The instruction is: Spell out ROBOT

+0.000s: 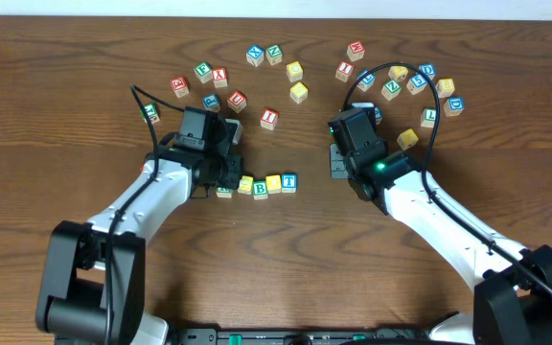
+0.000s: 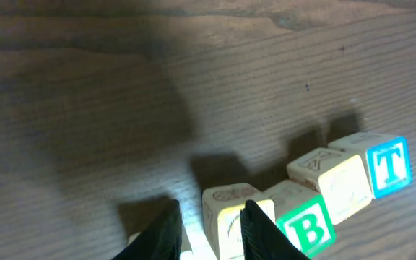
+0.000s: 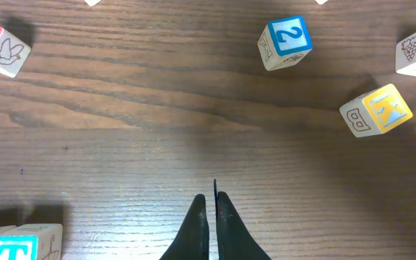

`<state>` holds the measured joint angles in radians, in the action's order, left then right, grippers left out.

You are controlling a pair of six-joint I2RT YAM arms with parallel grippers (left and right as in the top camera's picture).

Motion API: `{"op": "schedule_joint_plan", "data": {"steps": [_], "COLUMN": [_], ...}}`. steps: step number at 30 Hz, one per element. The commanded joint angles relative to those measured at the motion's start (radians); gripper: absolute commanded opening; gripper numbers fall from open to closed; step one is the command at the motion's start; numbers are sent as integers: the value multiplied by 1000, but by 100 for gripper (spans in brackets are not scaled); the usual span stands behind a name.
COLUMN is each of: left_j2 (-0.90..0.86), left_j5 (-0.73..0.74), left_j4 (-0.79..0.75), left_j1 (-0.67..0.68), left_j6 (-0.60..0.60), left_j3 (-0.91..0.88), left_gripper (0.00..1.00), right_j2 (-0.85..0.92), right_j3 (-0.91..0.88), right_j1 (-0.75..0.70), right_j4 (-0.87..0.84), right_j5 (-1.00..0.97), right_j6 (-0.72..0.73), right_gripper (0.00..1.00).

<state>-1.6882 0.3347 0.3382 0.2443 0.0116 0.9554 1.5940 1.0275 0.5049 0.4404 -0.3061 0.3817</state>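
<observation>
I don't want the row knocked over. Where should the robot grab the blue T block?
Probably from above, pinching the blue T cube by its far and near faces: those stand free, while one side sits against the yellow cube.

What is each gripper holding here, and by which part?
Right gripper: nothing, its jaws shut together and empty. Left gripper: nothing; a pale cube shows between its jaws, but it rests on the table.
</observation>
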Motion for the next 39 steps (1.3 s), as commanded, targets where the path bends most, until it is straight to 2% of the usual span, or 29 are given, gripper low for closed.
{"op": "schedule_joint_plan", "data": {"steps": [1, 5, 9, 13, 24, 39], "left_j2": [-40, -76, -89, -89, -89, -90], "left_j5": [-2, -2, -2, -3, -7, -66], "left_j4": [-3, 3, 16, 14, 15, 47], "left_j1": [2, 2, 5, 8, 69, 73], "left_j6": [-38, -38, -37, -13, 0, 0], "left_j3": [60, 98, 122, 127, 128, 128], "left_gripper": [25, 20, 19, 8, 8, 7], "right_j2": [-19, -19, -19, -19, -19, -19], "right_j3": [19, 19, 19, 19, 19, 19], "right_j1": [-6, -6, -6, -6, -6, -6], "right_j4": [2, 22, 20, 20, 20, 24], "right_j5": [-1, -2, -2, -2, -1, -2], "right_j6": [7, 6, 6, 7, 7, 6], "right_gripper": [1, 1, 1, 1, 1, 1]}}
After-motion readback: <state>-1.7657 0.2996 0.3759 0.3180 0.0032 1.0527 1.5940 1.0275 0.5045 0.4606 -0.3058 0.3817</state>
